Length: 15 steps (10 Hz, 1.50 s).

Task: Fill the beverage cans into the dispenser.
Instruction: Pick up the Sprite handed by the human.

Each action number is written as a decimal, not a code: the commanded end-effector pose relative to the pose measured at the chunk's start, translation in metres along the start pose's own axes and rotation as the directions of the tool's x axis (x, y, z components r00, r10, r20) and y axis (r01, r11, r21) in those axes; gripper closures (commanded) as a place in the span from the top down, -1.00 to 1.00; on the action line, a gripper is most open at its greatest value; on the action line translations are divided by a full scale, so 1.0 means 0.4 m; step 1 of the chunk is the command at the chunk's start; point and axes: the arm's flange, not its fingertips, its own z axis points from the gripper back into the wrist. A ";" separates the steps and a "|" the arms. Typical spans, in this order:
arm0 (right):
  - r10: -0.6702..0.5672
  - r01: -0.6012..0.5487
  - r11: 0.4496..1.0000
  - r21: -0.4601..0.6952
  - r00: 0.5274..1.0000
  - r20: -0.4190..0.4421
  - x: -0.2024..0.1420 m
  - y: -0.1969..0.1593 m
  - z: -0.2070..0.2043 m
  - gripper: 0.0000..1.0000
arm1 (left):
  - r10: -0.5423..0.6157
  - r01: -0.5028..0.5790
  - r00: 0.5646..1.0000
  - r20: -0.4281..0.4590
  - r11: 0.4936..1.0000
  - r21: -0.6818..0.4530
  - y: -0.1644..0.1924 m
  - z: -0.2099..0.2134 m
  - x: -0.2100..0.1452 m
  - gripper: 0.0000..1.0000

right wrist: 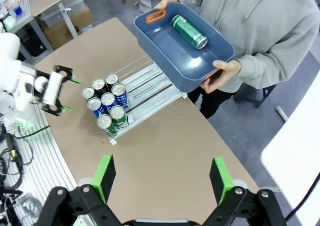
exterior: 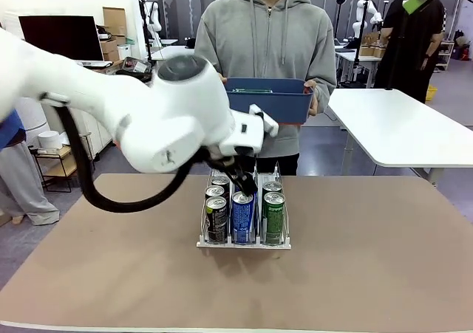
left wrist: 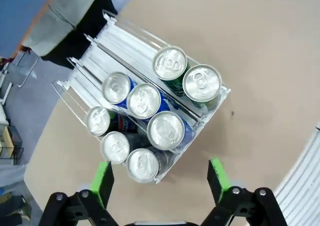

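The dispenser (exterior: 244, 243) sat in the middle of the desk (exterior: 384, 274) with eight beverage cans (left wrist: 143, 100) standing in it. The green lane had only two. One more green can (right wrist: 189, 31) lay on its side in the blue bin (right wrist: 172, 53) the person held behind it. Both grippers had their fingers spread wide and held nothing. The left gripper (left wrist: 160, 175) hung over the front cans, the right gripper (right wrist: 162, 175) high up, off to the right of the bin. I think the right one should drop slowly, pinch the can across its round middle, then stand it behind the two green ones.
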 end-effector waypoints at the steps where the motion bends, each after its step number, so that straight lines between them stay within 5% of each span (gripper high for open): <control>1: -0.012 0.012 1.000 0.006 1.000 0.001 -0.002 0.003 0.000 1.00 | -0.034 0.035 0.999 0.016 0.998 -0.051 0.104 0.202 -0.060 1.00; 5: -0.012 0.012 1.000 0.006 1.000 0.001 -0.002 0.003 0.000 1.00 | -0.054 0.059 0.996 0.068 0.996 -0.067 0.291 0.508 -0.103 1.00; 7: -0.012 0.012 1.000 0.006 1.000 0.001 -0.002 0.003 0.000 1.00 | -0.036 0.044 0.985 0.169 0.998 -0.041 0.335 0.629 -0.117 1.00; 10: -0.012 0.012 1.000 0.006 1.000 0.001 -0.002 0.003 0.000 1.00 | 0.011 -0.011 0.944 0.331 1.000 -0.003 0.356 0.735 -0.121 1.00; 13: -0.012 0.012 1.000 0.006 1.000 0.001 -0.002 0.003 0.000 1.00 | 0.041 -0.052 0.932 0.360 0.998 0.020 0.358 0.780 -0.119 1.00; 14: -0.012 0.012 1.000 0.006 1.000 0.001 -0.002 0.003 0.000 1.00 | 0.063 -0.087 0.950 0.307 0.994 0.066 0.332 0.751 -0.114 1.00; 15: -0.012 0.012 1.000 0.006 1.000 0.001 -0.002 0.003 0.000 1.00 | 0.020 -0.031 0.935 0.353 0.999 0.026 0.359 0.796 -0.112 1.00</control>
